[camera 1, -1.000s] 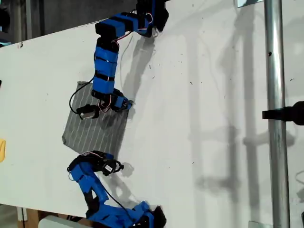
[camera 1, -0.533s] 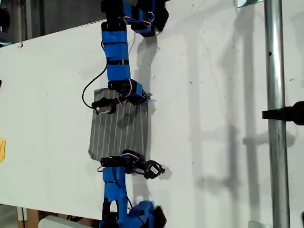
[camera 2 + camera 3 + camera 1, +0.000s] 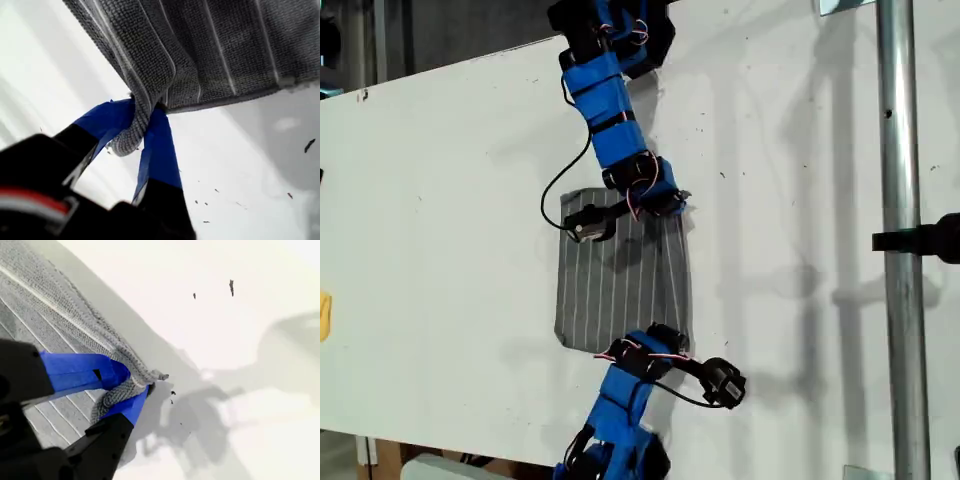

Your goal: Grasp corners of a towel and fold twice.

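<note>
White tabletop carries the towel, stretched flat between both arms. My first gripper is clamped on one bunched corner, cloth fanning out beyond its blue fingers. My second gripper pinches another corner, towel behind it

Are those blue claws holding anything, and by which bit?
Both hold the towel: my first gripper and my second gripper each pinch a corner.

A robotics lab or workshop bench: a plain white table, two blue hobby arms with exposed wiring, and a metal pole holding a clamp.
</note>
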